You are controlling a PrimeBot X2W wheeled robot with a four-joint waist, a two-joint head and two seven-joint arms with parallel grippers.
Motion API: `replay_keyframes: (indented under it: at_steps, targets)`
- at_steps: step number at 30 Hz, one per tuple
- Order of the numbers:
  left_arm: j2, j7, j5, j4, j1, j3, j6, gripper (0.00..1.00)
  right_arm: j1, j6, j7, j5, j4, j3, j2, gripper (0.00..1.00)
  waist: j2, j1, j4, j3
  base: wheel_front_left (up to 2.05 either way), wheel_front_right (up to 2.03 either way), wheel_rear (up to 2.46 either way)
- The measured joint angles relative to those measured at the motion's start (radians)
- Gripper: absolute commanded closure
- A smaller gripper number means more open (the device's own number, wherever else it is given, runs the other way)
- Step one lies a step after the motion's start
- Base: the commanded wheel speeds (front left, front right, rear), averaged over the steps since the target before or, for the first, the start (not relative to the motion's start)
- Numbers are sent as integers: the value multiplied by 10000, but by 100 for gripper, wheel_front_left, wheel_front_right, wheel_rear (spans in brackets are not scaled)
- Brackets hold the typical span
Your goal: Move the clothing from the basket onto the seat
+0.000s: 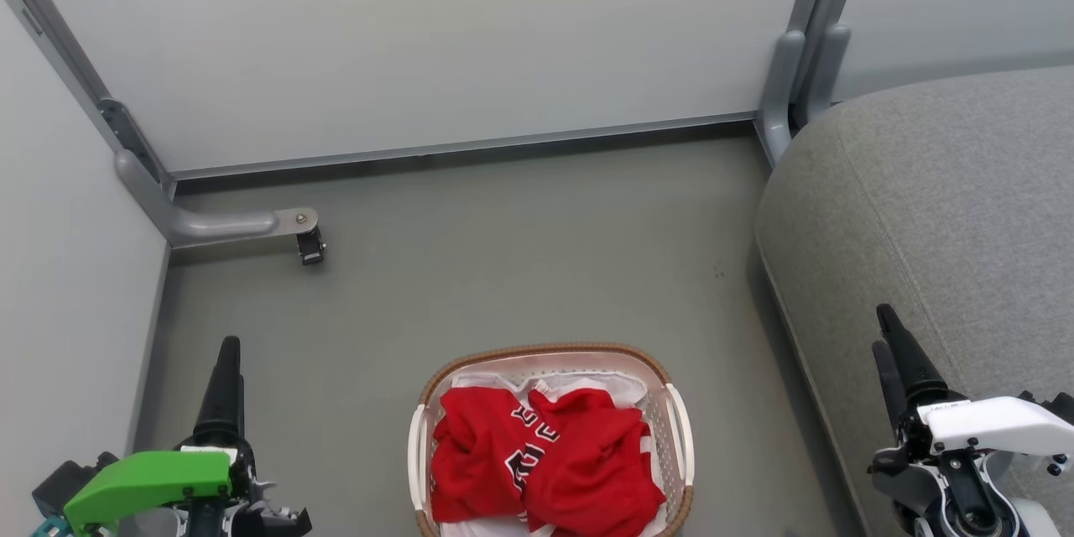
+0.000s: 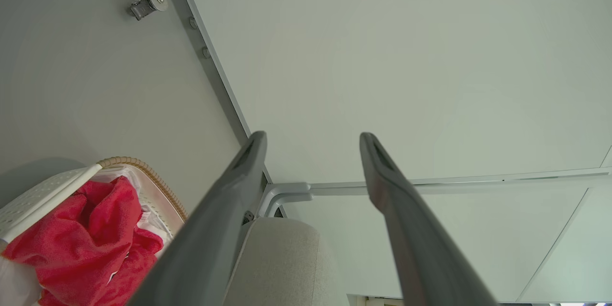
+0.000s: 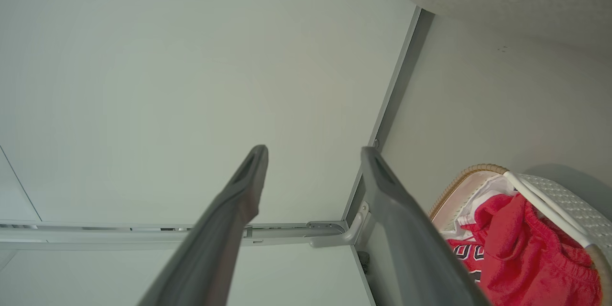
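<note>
The clothing (image 1: 545, 461), bright red jerseys with black-and-white lettering, lies bunched in the basket (image 1: 545, 350), a white perforated tub with a brown woven rim standing on the floor at bottom centre. The grey fabric seat (image 1: 940, 210) rises to its right. My left gripper (image 1: 228, 348) hovers left of the basket and my right gripper (image 1: 881, 327) is over the seat's front edge. In the left wrist view the left gripper (image 2: 311, 136) is open and empty, with clothing (image 2: 81, 244) and basket (image 2: 143, 167) at lower left. The right gripper (image 3: 313, 149) is open too, with clothing (image 3: 526, 244) at lower right.
Pale partition panels (image 1: 419, 42) close off the back and left. A grey metal foot with a small caster (image 1: 309, 245) juts onto the floor at the left, and another post foot (image 1: 789, 92) stands beside the seat. Grey floor (image 1: 520, 252) stretches beyond the basket.
</note>
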Motion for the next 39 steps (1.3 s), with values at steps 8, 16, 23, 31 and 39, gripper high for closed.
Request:
replay_keyframes:
  at_steps: [8, 16, 23, 31, 39]
  targets:
    - [10, -351, 1889, -27, -5, -73, 0, 0, -12, 0, -353, -1448, -44, 155, -36, 0, 0, 0, 11, 16, 0, 0, 0]
    - [23, -654, 3708, -23, -4, -228, 0, 0, -25, 0, -665, -3033, 10, 328, -86, 0, 0, 0, 41, 29, 0, 0, 0]
    - [40, -920, 5101, 8, 0, -347, 42, 0, -80, 0, -915, -4278, 134, 635, -148, 0, 0, 0, 63, 46, 0, 0, 0]
    - [98, -1200, 6393, 81, 4, -600, 102, 0, -206, 0, -1198, -5522, 263, 951, -278, 0, 0, 0, 84, 62, 0, 0, 0]
    - [201, -1440, 7509, 318, 9, -913, 136, 0, -219, 0, -1434, -6633, 401, 1212, -376, 0, 0, 0, 107, 67, 0, 0, 0]
